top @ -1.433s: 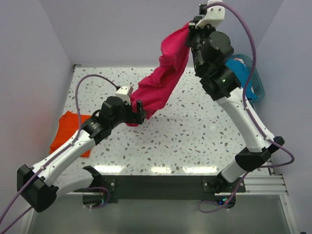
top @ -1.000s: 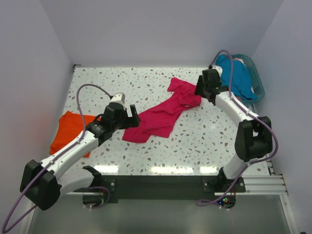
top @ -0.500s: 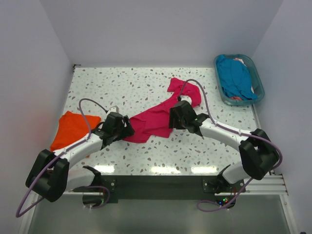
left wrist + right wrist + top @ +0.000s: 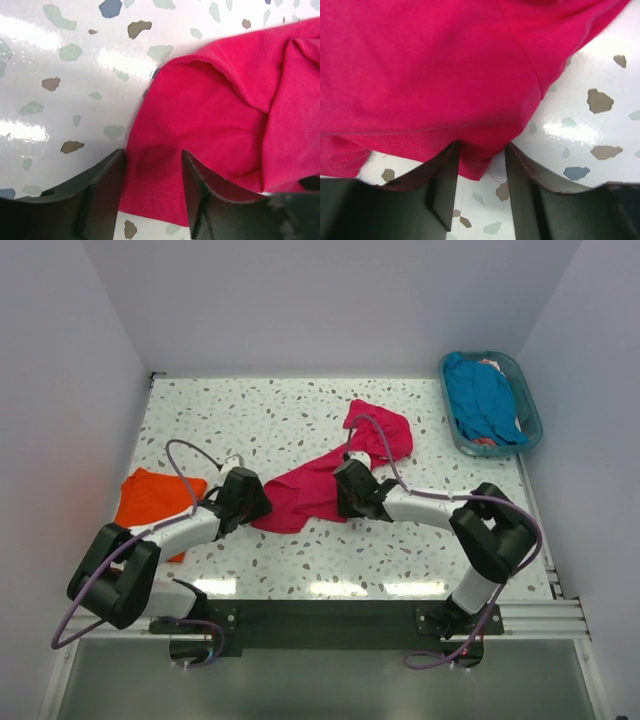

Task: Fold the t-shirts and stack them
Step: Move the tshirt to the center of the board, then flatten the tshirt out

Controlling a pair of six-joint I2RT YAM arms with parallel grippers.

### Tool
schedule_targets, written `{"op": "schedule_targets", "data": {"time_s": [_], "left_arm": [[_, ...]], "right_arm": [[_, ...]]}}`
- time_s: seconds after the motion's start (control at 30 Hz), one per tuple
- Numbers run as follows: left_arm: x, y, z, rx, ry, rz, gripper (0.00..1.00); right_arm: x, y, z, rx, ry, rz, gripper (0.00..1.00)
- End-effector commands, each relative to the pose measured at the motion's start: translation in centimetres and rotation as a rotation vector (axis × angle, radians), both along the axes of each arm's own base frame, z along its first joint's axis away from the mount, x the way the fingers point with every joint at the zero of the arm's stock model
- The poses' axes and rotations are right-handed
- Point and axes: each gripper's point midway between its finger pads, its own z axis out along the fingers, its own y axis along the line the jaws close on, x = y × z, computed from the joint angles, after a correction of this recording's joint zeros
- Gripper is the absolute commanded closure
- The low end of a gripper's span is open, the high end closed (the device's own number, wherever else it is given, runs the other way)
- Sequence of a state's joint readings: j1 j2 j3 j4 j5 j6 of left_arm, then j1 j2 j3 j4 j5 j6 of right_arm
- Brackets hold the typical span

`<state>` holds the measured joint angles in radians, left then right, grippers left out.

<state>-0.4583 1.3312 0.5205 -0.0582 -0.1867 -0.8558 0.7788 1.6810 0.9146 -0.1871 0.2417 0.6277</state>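
We start with the speckled surface, which fills the space between the pale walls. Both arms reach low across it from the near edge, bent inward toward each other.

The hot pink t-shirt lies crumpled on the surface in a long diagonal strip. It runs from near the left arm's wrist up to a bunched end toward the far right. It is not folded, and its cloth is rumpled and creased along its length.

The teal basket sits at the far right corner of the surface, well apart from the pink shirt. The teal blue t-shirt lies heaped inside it, and a sliver of salmon-red cloth shows at the basket's near end.

The orange t-shirt lies flat by the left edge of the surface, partly behind the left arm.

The left gripper is down at the pink shirt's lower left corner. Its fingers stand apart astride the stitched hem, and the cloth lies flat between them, not pinched.

The right gripper is down at the shirt's near edge around mid-length. Its fingers are also spread, with a rounded fold of pink cloth lying in the gap and bare surface beside it. Neither gripper has clamped the cloth.
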Motion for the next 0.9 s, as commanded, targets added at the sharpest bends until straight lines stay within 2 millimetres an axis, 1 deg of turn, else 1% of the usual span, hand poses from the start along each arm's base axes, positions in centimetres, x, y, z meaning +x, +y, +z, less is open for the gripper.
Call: {"op": "schedule_targets", "data": {"time_s": [0.0, 0.03, 0.07, 0.1, 0.13, 0.17, 0.2, 0.23, 0.27, 0.3, 0.33, 0.4, 0.43, 0.47, 0.5, 0.53, 0.57, 0.6, 0.67, 0.7, 0.73, 0.77, 0.8, 0.83, 0.87], "left_arm": [[0.4, 0.4, -1.1, 0.022, 0.024, 0.029, 0.48], [0.7, 0.3, -1.3, 0.026, 0.028, 0.025, 0.61], [0.6, 0.3, -1.5, 0.033, 0.035, 0.023, 0.67], [1.0, 0.2, -1.3, 0.033, 0.029, 0.024, 0.73], [1.0, 0.3, -1.4, 0.045, 0.039, 0.024, 0.78], [1.2, 0.4, -1.2, 0.052, 0.034, 0.024, 0.90], [1.8, 0.4, -0.8, 0.049, 0.024, 0.031, 0.97], [1.9, 0.6, -0.5, 0.049, 0.023, 0.033, 1.00], [2.2, 1.0, -0.4, 0.049, 0.023, 0.046, 1.00], [2.6, 1.2, 0.1, 0.043, 0.013, 0.052, 1.00], [2.7, 1.5, 0.5, 0.040, 0.010, 0.057, 1.00], [3.4, 2.7, 1.3, 0.026, -0.002, 0.088, 1.00], [3.5, 3.2, 1.9, 0.011, -0.007, 0.097, 1.00], [3.8, 4.3, 2.4, 0.005, -0.016, 0.131, 1.00], [4.1, 4.7, 3.5, -0.007, -0.044, 0.144, 1.00], [4.1, 5.2, 4.0, -0.011, -0.049, 0.155, 1.00], [4.3, 5.8, 4.5, -0.020, -0.058, 0.170, 1.00], [4.7, 5.9, 6.0, -0.035, -0.094, 0.172, 1.00], [4.9, 6.4, 7.2, -0.037, -0.112, 0.174, 1.00], [5.4, 6.5, 8.3, -0.040, -0.136, 0.175, 1.00], [5.3, 6.6, 9.1, -0.037, -0.145, 0.173, 1.00], [5.8, 6.7, 10.5, -0.037, -0.171, 0.173, 1.00], [6.1, 6.8, 11.4, -0.038, -0.194, 0.170, 1.00], [6.3, 6.9, 12.1, -0.034, -0.208, 0.169, 1.00], [7.1, 7.0, 14.1, -0.031, -0.251, 0.163, 1.00]], "right_arm": [[1.5, 1.2, 1.0, 0.038, -0.051, -0.023, 0.67], [1.3, 1.0, 1.1, 0.026, -0.045, -0.026, 0.86], [1.2, 0.7, 1.3, 0.020, -0.044, -0.028, 0.94], [1.2, 0.4, 1.6, 0.009, -0.049, -0.031, 0.98], [1.4, 0.0, 2.9, 0.010, -0.078, -0.040, 1.00], [1.6, -0.6, 3.6, -0.003, -0.094, -0.053, 1.00], [1.6, -1.7, 4.4, -0.035, -0.110, -0.067, 1.00], [1.9, -2.5, 6.0, -0.018, -0.138, -0.086, 1.00], [2.1, -3.3, 6.9, -0.016, -0.154, -0.095, 1.00], [1.8, -4.3, 7.4, -0.022, -0.151, -0.108, 1.00], [2.1, -5.7, 9.0, -0.003, -0.179, -0.137, 1.00], [1.8, -7.6, 9.9, -0.009, -0.186, -0.167, 1.00], [1.9, -9.4, 10.1, -0.015, -0.187, -0.208, 1.00], [1.4, -10.5, 11.1, -0.012, -0.202, -0.225, 1.00], [1.3, -11.5, 11.6, -0.015, -0.211, -0.243, 1.00], [1.3, -12.9, 11.9, -0.030, -0.222, -0.280, 1.00], [0.8, -13.8, 12.9, -0.029, -0.236, -0.294, 1.00], [0.8, -14.7, 13.5, -0.024, -0.246, -0.319, 1.00], [0.6, -15.3, 14.6, -0.014, -0.269, -0.330, 1.00], [0.5, -15.5, 15.6, 0.001, -0.292, -0.335, 1.00], [0.7, -15.6, 16.7, 0.012, -0.313, -0.340, 1.00], [0.8, -15.9, 18.1, 0.018, -0.339, -0.349, 1.00], [0.7, -16.1, 18.1, 0.011, -0.339, -0.348, 1.00], [1.1, -16.1, 19.8, 0.028, -0.373, -0.355, 1.00], [1.2, -16.3, 20.8, 0.027, -0.393, -0.359, 1.00]]}}
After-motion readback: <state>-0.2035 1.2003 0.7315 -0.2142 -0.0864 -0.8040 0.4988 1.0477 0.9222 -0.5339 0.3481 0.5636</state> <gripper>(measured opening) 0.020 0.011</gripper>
